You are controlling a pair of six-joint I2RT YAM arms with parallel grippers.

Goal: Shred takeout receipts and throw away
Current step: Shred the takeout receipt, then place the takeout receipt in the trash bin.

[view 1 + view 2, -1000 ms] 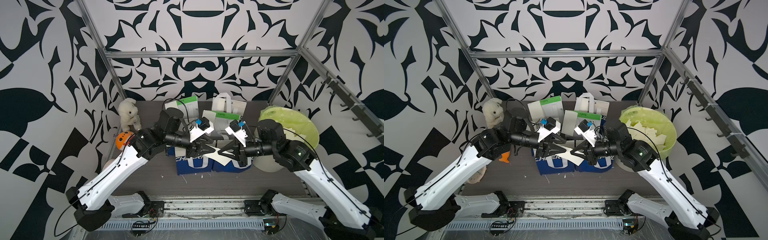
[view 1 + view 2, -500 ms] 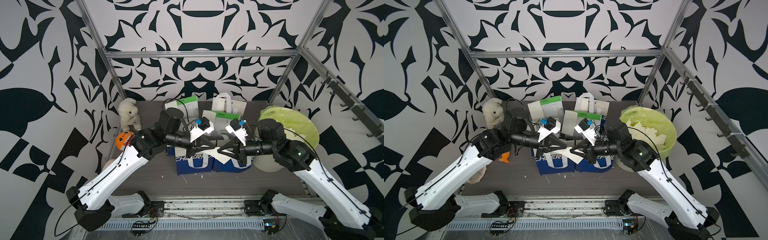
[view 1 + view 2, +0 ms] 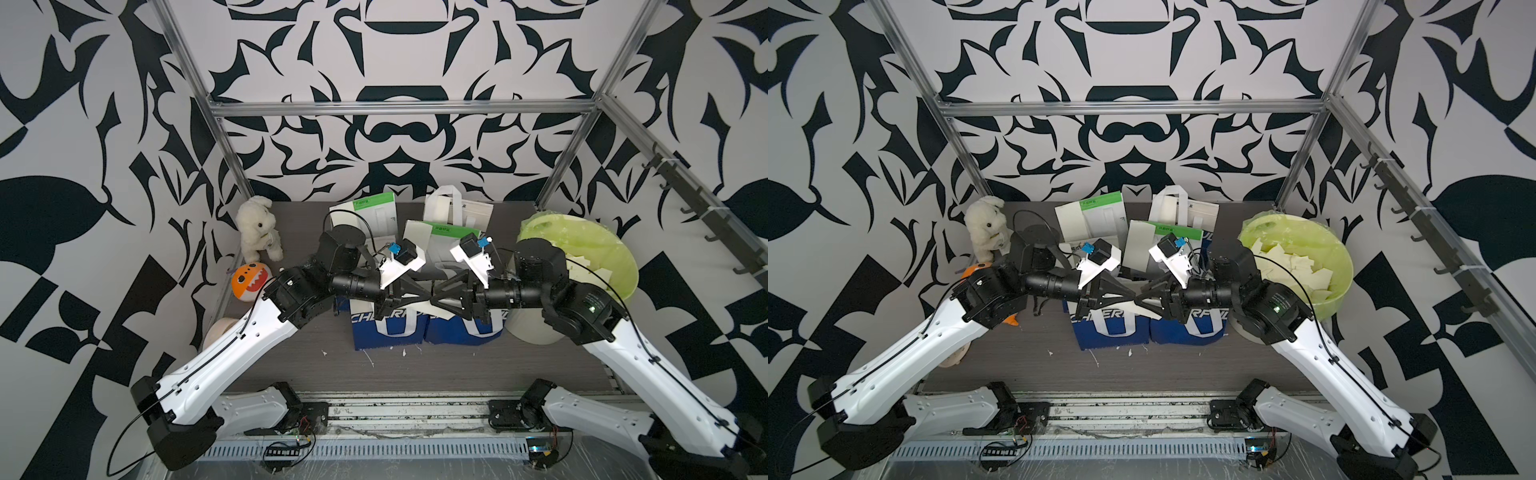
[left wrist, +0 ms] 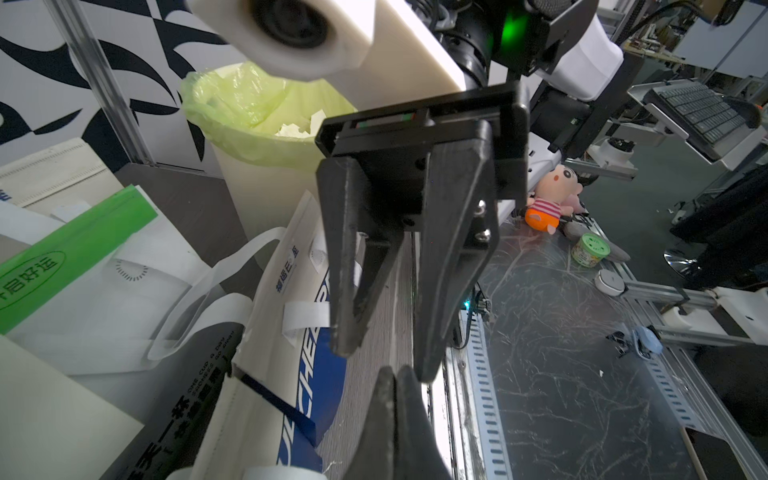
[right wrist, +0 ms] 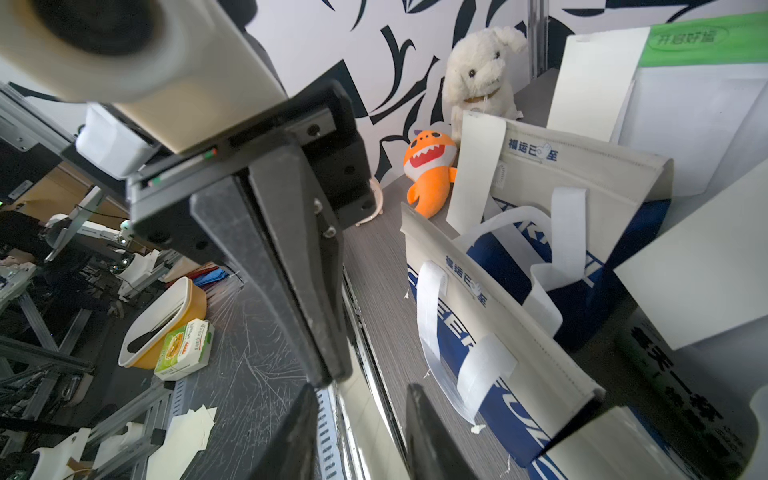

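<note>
My two grippers meet tip to tip in mid-air above two blue-and-white bags (image 3: 390, 332) (image 3: 1187, 332). My left gripper (image 3: 431, 300) (image 3: 1136, 299) (image 4: 392, 374) is shut on a cream receipt piece (image 3: 444, 312) (image 3: 1152, 314), which shows edge-on as a pale strip (image 5: 365, 428). My right gripper (image 3: 437, 300) (image 3: 1142, 300) (image 5: 361, 392) stands open by a small gap, its fingers (image 4: 453, 249) on either side of that strip. The green-lined bin (image 3: 623, 266) (image 3: 1345, 274) at the right holds torn receipt pieces (image 3: 1291, 266).
White-and-green bags (image 3: 374, 216) (image 3: 457, 208) stand behind the blue ones. A white plush puppy (image 3: 255, 228) and an orange plush (image 3: 249, 280) sit at the back left. Small paper scraps (image 3: 403, 353) lie in front of the blue bags.
My left gripper, open a second ago, has shut on the receipt piece. My right gripper, shut on it before, has just parted its jaws. Both arms stay in place.
</note>
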